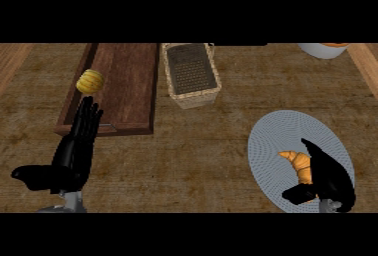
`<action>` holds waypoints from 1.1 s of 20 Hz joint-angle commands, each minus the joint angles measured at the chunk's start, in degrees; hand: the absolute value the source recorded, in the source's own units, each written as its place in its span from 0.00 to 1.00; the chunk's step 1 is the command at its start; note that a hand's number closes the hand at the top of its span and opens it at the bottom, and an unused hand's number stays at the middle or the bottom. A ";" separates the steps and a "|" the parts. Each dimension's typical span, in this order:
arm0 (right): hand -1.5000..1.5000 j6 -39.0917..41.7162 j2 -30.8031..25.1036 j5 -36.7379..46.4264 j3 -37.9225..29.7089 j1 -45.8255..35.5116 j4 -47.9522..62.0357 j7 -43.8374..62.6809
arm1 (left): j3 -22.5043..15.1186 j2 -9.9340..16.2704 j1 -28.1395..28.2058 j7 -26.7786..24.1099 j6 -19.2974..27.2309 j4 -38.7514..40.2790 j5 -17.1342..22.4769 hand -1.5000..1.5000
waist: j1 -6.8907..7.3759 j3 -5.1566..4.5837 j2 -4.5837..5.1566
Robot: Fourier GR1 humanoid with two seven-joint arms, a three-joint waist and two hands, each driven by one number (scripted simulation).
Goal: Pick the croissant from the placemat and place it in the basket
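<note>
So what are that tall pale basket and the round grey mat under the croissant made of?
The tall pale basket looks like woven wicker: its tan walls show a plaited weave, with a dark mesh-like inside. The round grey placemat looks like woven fabric or straw, matte, with fine concentric ribbing. The golden-brown croissant lies on it.

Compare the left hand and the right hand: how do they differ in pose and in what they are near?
The left hand is open with straight fingers over the near end of the wooden tray; the right hand is over the grey placemat, right beside the croissant. The left hand is near no task item; the right hand is. Both are black.
</note>
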 commanded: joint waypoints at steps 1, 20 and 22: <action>1.00 3.36 -1.49 -2.40 -1.15 1.33 1.20 -3.90 | -0.04 -1.10 -3.63 2.14 1.07 2.02 -1.27 0.50 | -0.16 0.03 0.03; 1.00 7.87 12.63 15.00 22.61 -15.12 5.99 -3.31 | 0.23 -1.00 -4.62 1.50 -3.19 1.60 -0.41 0.50 | 5.46 -0.11 0.80; 1.00 8.91 12.82 12.83 28.10 -19.74 7.28 -4.43 | -2.27 -1.50 -5.22 1.39 -4.41 1.32 -1.02 0.50 | 9.38 -0.07 1.28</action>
